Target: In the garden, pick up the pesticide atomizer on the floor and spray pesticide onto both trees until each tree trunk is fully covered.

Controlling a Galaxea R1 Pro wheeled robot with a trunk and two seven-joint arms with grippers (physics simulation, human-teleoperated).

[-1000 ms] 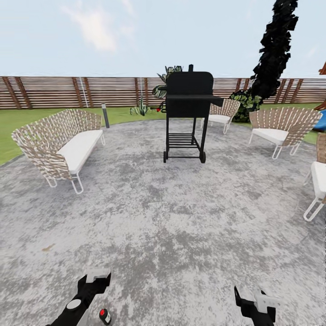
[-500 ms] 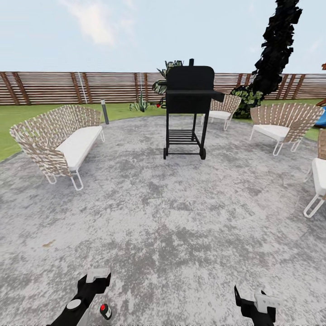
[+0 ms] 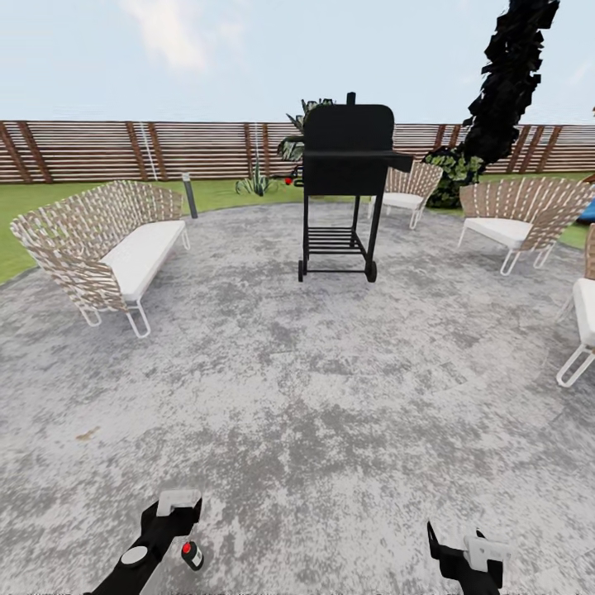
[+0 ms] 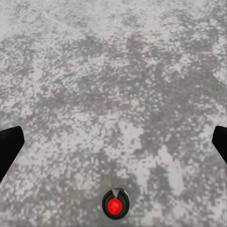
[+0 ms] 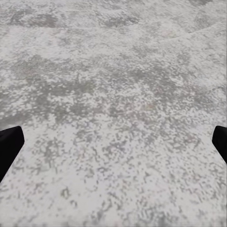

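While the robot stands on a mottled grey paved patio (image 3: 330,397), the pesticide atomizer (image 3: 192,554) is seen lying on that paving, just beside the left gripper (image 3: 177,502) and not touching it. Its small dark body is marked with a red spot on top. From the left wrist view, the atomizer (image 4: 116,204) is recorded on the ground between the two dark fingertips (image 4: 8,146), which are spread wide with nothing between them. The right gripper (image 3: 463,549) is held low over bare paving; its fingertips (image 5: 8,144) are likewise spread apart, gripping nothing.

Toward the patio's far edge, a black wheeled grill (image 3: 343,186) is noted. A woven sofa with a white cushion (image 3: 103,252) is placed along the left edge, and woven chairs (image 3: 521,219) are set along the right edge. Green lawn (image 3: 33,207) and a brown slatted fence (image 3: 124,150) are observed beyond the paving. A black conifer (image 3: 508,78) is seen near the fence at the right.
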